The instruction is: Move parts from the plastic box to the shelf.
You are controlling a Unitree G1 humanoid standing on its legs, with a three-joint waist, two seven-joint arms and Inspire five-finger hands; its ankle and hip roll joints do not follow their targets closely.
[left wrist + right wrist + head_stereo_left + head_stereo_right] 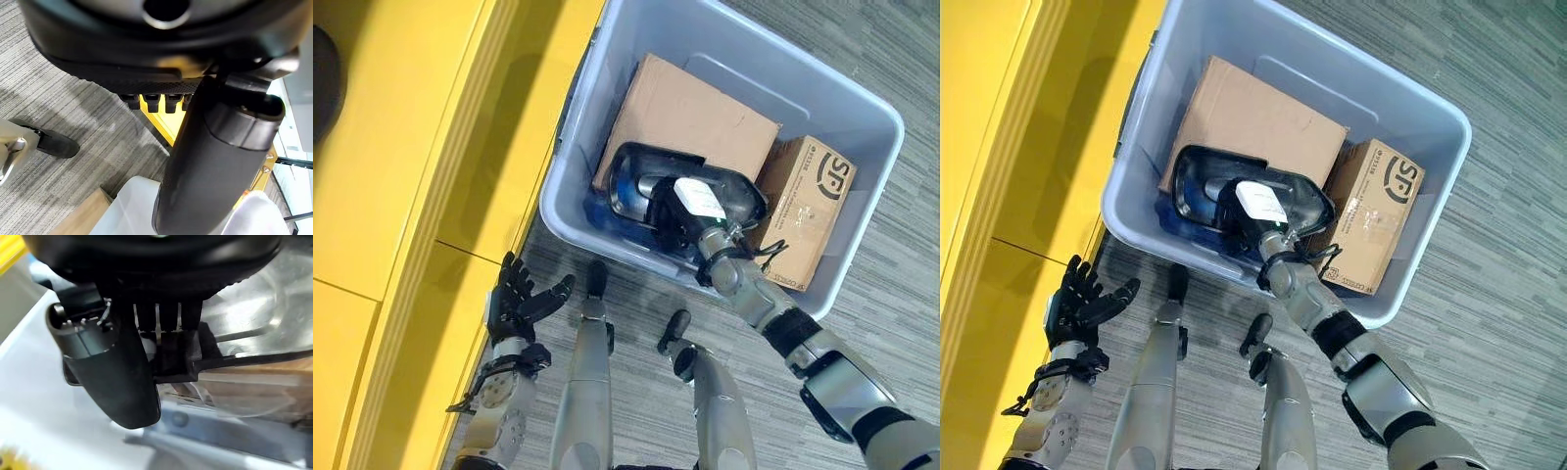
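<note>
A grey-blue plastic box stands on the carpet beside the yellow shelf. Inside it lies a black headlamp part with a clear lens. My right hand reaches over the near rim into the box. In the right wrist view its fingers and thumb close on a black bracket of the part. My left hand hovers open and holding nothing, low beside the shelf's front edge, outside the box.
A large flat cardboard box lies under the headlamp part, and a smaller printed carton stands at the box's right end. A dark round object sits on the shelf at the far left. Grey carpet surrounds the box.
</note>
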